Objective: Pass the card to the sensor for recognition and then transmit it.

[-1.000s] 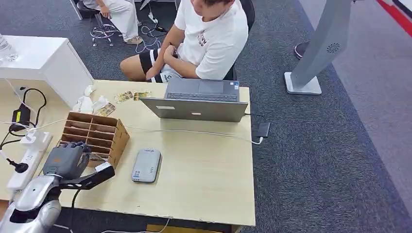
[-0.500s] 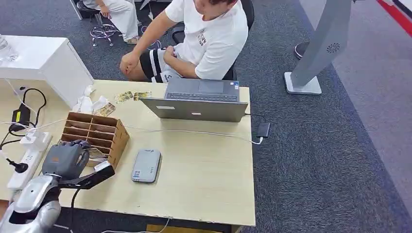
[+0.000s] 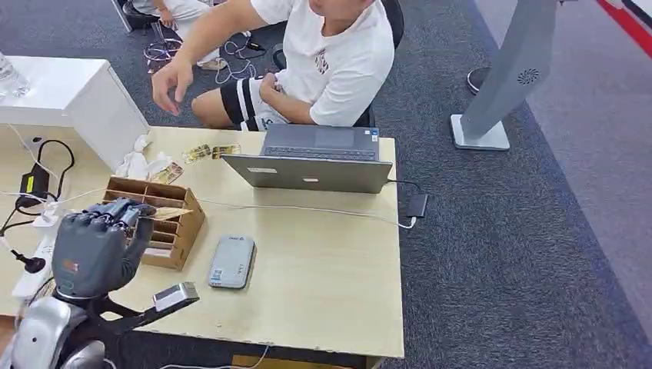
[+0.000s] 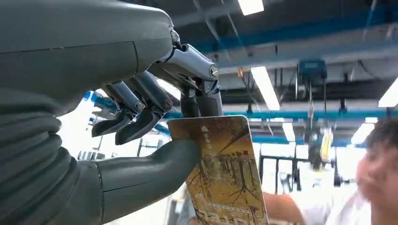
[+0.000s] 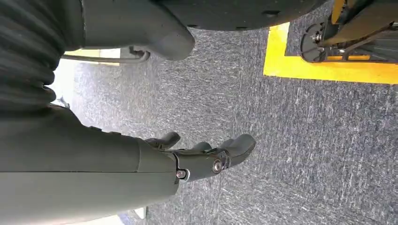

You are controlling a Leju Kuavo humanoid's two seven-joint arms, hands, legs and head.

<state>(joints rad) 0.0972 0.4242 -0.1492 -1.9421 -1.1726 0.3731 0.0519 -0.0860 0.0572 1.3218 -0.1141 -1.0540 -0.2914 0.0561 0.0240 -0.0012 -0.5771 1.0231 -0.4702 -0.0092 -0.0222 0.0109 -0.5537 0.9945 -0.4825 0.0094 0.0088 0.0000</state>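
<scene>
Your left hand is raised above the near-left part of the table, pinching the card between its thumb and fingers. In the left wrist view the thumb presses on the card's printed face while the other fingers curl behind its top edge. You see the card just above the wooden slotted box, at the box's right side. The sensor, a flat grey pad, lies on the table to the right of the box, apart from the card. Beyond it stands an open laptop, and a person in a white shirt sits at the far side with one hand lifted. Your right hand hangs over grey carpet, its fingers loosely apart and holding nothing.
</scene>
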